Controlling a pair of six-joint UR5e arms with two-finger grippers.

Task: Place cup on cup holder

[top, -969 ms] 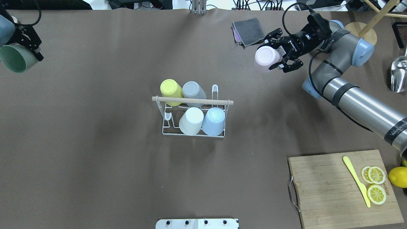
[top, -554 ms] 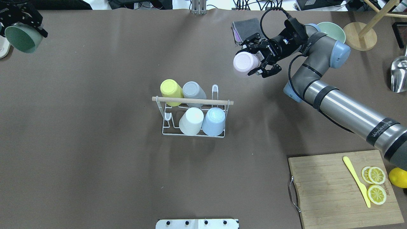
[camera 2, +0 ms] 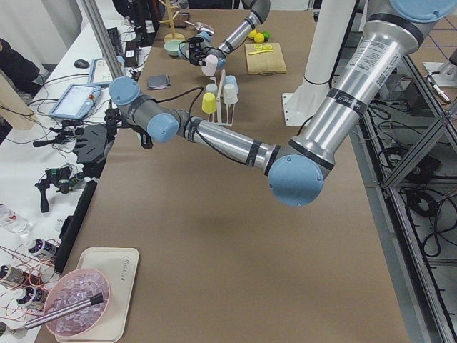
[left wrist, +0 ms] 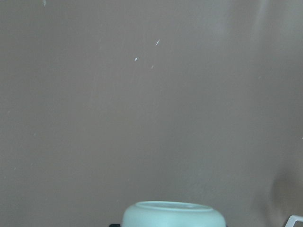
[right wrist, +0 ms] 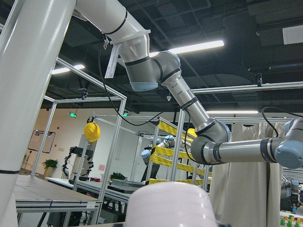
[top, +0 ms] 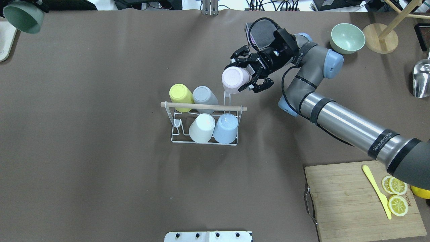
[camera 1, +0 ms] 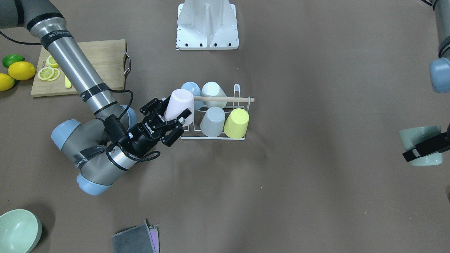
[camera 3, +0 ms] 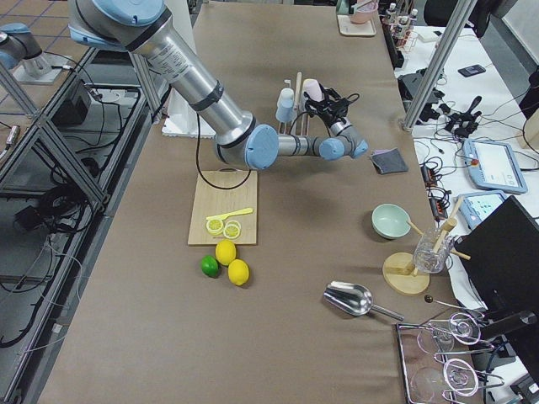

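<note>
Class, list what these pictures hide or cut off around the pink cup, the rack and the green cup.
Overhead: the pink cup covers the cup holder's free prong tip; whether its mouth sits over it is unclear.
Right wrist: camera faces the ceiling; no cup holder shown.
Front view: the left gripper is cut by the edge; only one finger shows on the green cup.

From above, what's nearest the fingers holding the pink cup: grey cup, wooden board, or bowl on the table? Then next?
1. Grey cup, on the rack, just left of the right gripper.
2. Bowl on the table, upper right of the view.
3. Wooden board, lower right corner.
</note>
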